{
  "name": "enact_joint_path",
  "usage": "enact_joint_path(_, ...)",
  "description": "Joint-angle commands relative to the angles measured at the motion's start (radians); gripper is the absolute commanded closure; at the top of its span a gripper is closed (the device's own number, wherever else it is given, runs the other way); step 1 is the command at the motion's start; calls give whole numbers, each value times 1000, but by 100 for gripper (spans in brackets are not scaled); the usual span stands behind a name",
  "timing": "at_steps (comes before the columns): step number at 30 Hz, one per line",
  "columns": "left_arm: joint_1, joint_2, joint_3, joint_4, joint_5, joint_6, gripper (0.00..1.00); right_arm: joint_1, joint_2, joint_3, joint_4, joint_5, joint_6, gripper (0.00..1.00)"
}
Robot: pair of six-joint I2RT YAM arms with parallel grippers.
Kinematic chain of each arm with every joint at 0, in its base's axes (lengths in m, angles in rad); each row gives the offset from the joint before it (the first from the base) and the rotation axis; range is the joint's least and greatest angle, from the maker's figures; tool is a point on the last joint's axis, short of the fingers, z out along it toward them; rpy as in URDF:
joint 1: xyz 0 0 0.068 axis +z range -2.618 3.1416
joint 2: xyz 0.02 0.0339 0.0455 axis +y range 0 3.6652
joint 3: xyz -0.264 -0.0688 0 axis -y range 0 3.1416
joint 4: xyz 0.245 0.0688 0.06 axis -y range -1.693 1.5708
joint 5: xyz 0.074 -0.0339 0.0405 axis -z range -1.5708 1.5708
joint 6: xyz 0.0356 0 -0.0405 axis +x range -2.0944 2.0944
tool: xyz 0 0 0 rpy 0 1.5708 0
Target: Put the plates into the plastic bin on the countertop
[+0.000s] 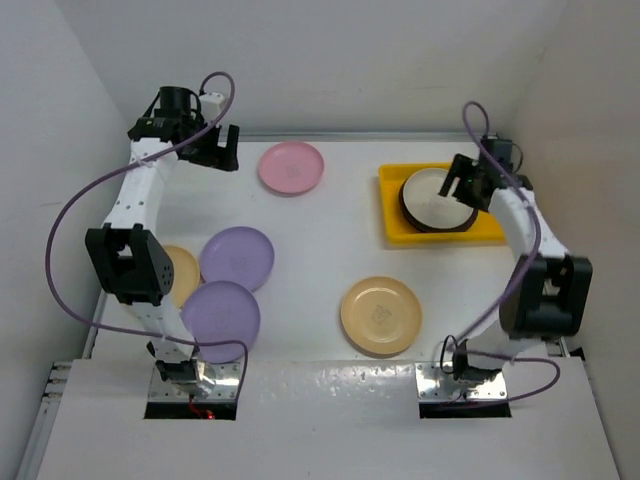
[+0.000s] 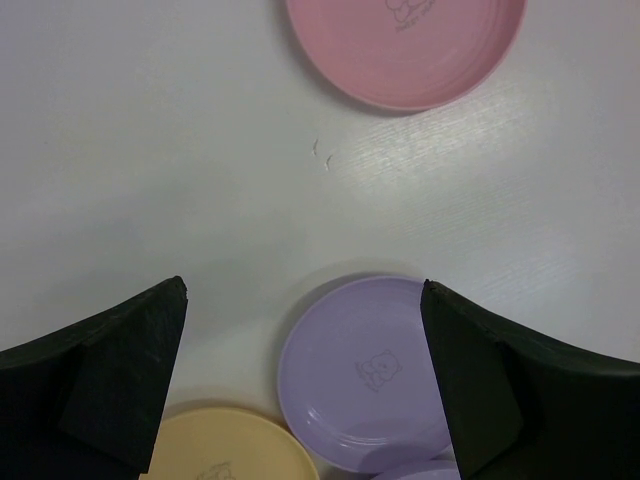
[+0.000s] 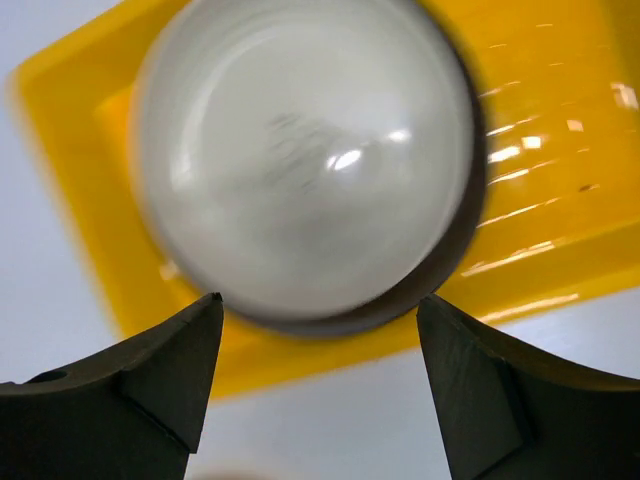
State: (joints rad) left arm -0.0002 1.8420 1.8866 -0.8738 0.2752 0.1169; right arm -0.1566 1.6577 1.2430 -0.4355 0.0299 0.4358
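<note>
Steel plate [image 3: 300,160] sits in the yellow bin [image 3: 560,150] just beyond the spread, empty right end effector [image 3: 320,300]; release seems done, next calls for fetching the tan plate [image 1: 380,315].

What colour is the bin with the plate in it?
Bright yellow bin, clearest from the right wrist.

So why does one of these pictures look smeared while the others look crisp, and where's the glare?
Right wrist view: the dark-rimmed plate and plastic bin are blurred, with bright glints on both. Left wrist view: sharp, soft shadows beside the pink plate and lilac plate. Top view: crisp, glare on the shiny strip near the arm bases.
</note>
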Motion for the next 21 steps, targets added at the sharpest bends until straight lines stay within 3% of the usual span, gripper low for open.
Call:
enact_joint_path(1, 12, -134, -49, 18, -59, 21, 0, 220, -223, -163, -104, -25, -14, 26)
enact_joint_path(5, 42, -251, -171, 55, -82, 30, 0, 328, -395, -388, -227, -21, 128, 30)
enact_joint_path(9, 60, -319, -253, 65, -91, 30, 0, 452, -487, -589, -259, 21, 222, 18)
enact_joint_path(12, 80, -378, -319, 65, -62, 21, 0, 485, -480, -677, -221, 36, 248, 18)
enact_joint_path(15, 89, -446, -380, 65, -33, 21, 0, 518, -470, -747, -137, 42, 251, 33)
enact_joint_path(16, 101, -463, -394, 65, -19, 21, 0, 525, -472, -757, -120, 42, 254, 47)
enact_joint_path(19, 111, -512, -422, 65, -19, 21, 0, 555, -496, -813, -75, 85, 276, 77)
enact_joint_path(20, 111, -521, -432, 74, -19, 21, 0, 562, -528, -820, -81, 91, 288, 96)
enact_joint_path(21, 121, -521, -441, 75, -10, 21, 0, 566, -539, -812, -88, 94, 281, 100)
